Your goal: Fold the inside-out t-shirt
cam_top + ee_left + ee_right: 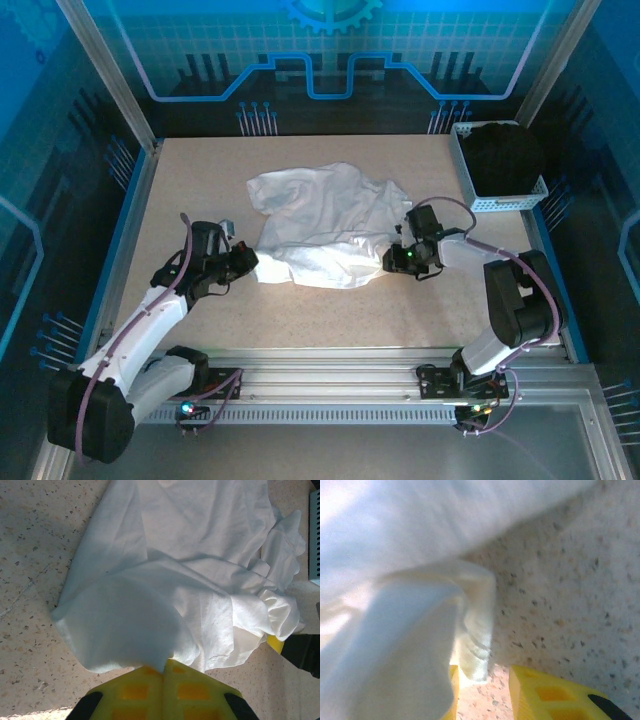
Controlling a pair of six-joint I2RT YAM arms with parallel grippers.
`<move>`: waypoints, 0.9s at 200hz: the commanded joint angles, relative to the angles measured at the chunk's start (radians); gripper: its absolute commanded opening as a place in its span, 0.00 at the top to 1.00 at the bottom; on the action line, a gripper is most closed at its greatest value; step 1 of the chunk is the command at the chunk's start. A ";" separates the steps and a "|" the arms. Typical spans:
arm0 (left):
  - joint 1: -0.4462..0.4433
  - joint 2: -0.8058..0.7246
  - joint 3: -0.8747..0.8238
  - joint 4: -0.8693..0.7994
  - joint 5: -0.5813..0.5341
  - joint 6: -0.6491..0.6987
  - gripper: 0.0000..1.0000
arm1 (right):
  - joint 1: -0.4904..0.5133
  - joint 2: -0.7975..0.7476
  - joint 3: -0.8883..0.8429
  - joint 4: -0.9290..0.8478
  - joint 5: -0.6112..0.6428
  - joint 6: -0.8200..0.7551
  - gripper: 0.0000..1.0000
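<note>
Worktop: speckled beige, rails along its edges.

White t-shirt: lies crumpled about mid-worktop, somewhat nearer the far edge than the near one. It is rumpled and bunched, not spread flat. The broadest part runs left to right, and a looser lobe reaches toward the far left. From the left wrist, the cloth shows in overlapping layers with a gathered, puckered bunch at its right side.

Left gripper: at the shirt's near-left corner, touching it. In its own camera the yellow fingers are pressed together with no gap, and the cloth edge comes down into the tips. It is clenched on the t-shirt there.

Right gripper: at the shirt's near-right edge, against the cloth. In its wrist view the yellow fingers stand apart with bare worktop showing between them. A hemmed fold of shirt hangs into the gap beside the left finger, which the cloth mostly covers. Not clamped; the jaws are released.

White mesh basket: far right corner, holding a black garment. It sits well apart from the shirt.
</note>
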 commanded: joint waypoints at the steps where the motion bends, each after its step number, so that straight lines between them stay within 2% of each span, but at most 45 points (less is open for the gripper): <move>1: 0.012 0.007 -0.010 0.008 0.032 0.027 1.00 | 0.013 -0.024 0.022 0.010 0.036 -0.016 0.68; 91: 0.015 -0.009 -0.026 0.011 0.035 0.023 1.00 | 0.049 0.091 0.093 0.036 0.031 -0.026 0.70; 114: 0.017 -0.010 -0.024 0.011 0.036 0.023 1.00 | 0.053 0.111 0.113 0.021 0.042 -0.035 0.81; 156: 0.031 -0.015 -0.019 0.013 0.028 0.013 1.00 | 0.036 -0.054 0.070 -0.067 0.067 -0.067 0.95; 180: 0.042 -0.024 0.002 0.021 0.032 -0.010 1.00 | 0.030 -0.200 0.042 -0.125 0.036 -0.070 0.98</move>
